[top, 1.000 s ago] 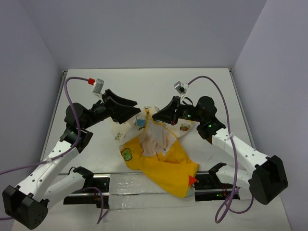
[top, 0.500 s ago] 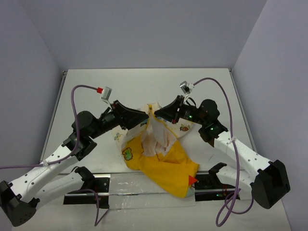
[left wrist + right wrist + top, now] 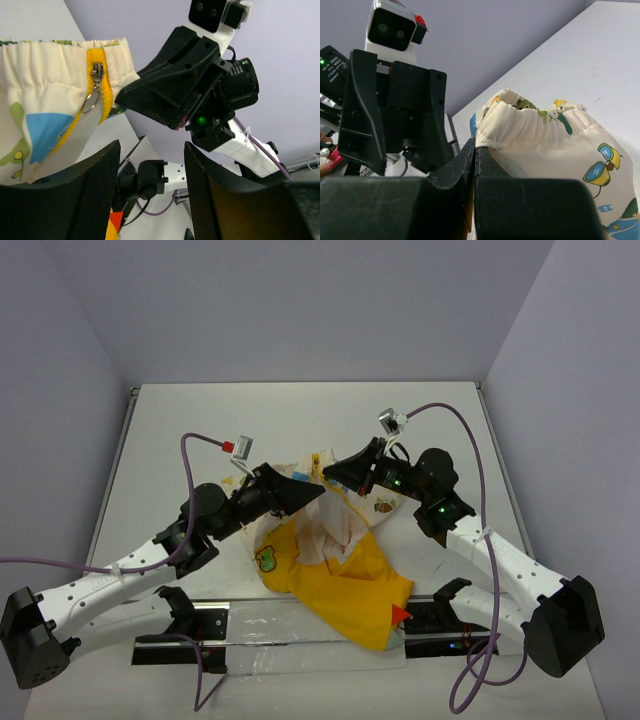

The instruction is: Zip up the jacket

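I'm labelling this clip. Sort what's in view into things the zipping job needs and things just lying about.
Job in hand:
- jacket
- zipper pull
- left gripper, open beside the zip
- right gripper, shut on the jacket's top hem

Just there:
- purple cable
- table

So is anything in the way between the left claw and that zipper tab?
Nothing visible. The zipper tab hangs exposed beyond the open left gripper; the right gripper pinches the jacket beside it, not between.
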Action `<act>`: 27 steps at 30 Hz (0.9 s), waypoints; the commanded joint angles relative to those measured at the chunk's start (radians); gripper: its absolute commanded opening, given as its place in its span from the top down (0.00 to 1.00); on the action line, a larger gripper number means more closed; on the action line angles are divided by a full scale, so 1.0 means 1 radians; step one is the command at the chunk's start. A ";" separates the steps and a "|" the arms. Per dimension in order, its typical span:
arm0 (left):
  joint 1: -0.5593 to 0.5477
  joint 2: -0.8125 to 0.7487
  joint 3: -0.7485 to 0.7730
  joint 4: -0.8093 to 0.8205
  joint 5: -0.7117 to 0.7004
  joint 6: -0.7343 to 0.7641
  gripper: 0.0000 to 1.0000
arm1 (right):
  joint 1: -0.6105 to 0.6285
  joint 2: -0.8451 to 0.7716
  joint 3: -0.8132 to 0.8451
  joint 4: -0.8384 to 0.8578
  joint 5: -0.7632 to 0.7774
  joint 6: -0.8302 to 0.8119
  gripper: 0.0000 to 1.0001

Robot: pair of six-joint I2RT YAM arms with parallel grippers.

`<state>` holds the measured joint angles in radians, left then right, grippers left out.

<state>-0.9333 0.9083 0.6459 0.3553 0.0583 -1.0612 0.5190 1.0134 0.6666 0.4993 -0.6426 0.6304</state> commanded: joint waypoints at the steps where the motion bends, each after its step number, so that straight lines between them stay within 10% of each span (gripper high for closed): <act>1: 0.014 -0.008 -0.006 0.074 -0.052 0.027 0.40 | -0.002 -0.042 0.018 0.050 0.012 -0.013 1.00; 27: 0.090 0.099 0.016 0.197 0.060 0.153 0.55 | -0.002 -0.049 0.042 0.044 -0.015 -0.001 1.00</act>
<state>-0.8527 1.0233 0.6537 0.4440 0.1127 -0.9198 0.5190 1.0012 0.6668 0.4870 -0.6453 0.6308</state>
